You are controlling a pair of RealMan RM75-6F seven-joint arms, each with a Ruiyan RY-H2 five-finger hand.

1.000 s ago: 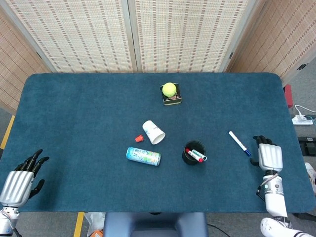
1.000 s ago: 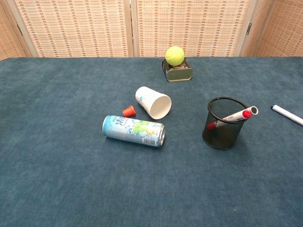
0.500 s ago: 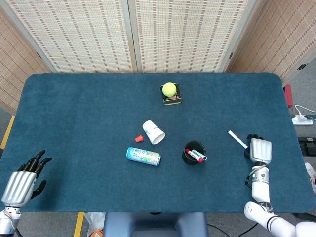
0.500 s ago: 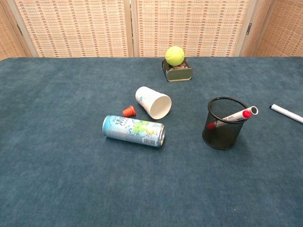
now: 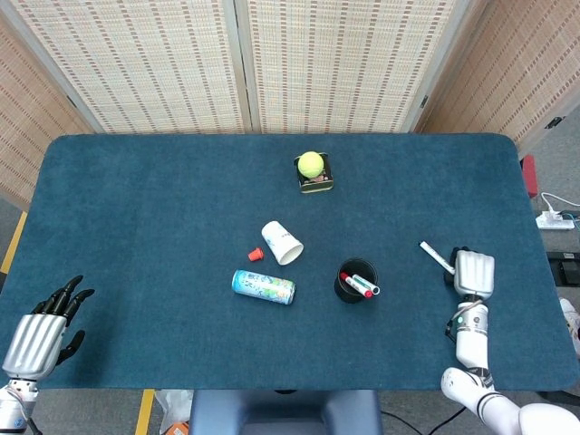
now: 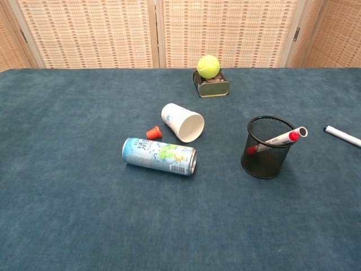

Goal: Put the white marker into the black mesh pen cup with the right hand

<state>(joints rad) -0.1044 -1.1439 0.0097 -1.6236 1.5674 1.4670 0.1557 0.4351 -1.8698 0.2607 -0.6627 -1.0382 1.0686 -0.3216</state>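
Observation:
The white marker [image 5: 436,256] lies on the blue tabletop right of the black mesh pen cup [image 5: 352,282]; its far end also shows at the right edge of the chest view [image 6: 342,136]. My right hand [image 5: 474,273] sits back-up over the marker's near end, which it hides along with its own fingers. Whether it grips the marker cannot be seen. The cup [image 6: 268,147] stands upright and holds a red-capped marker [image 6: 284,138] that leans over its rim. My left hand [image 5: 36,332] hovers at the table's front left corner, fingers apart and holding nothing.
A drinks can [image 5: 263,285] lies on its side left of the cup. A tipped paper cup [image 5: 282,242] and a small orange cap [image 5: 256,255] are just behind it. A tennis ball [image 5: 310,164] sits on a tin [image 5: 316,181] further back.
My right hand slid left over the marker's near end, covering its blue cap. The marker shifted slightly. The left hand barely moved.

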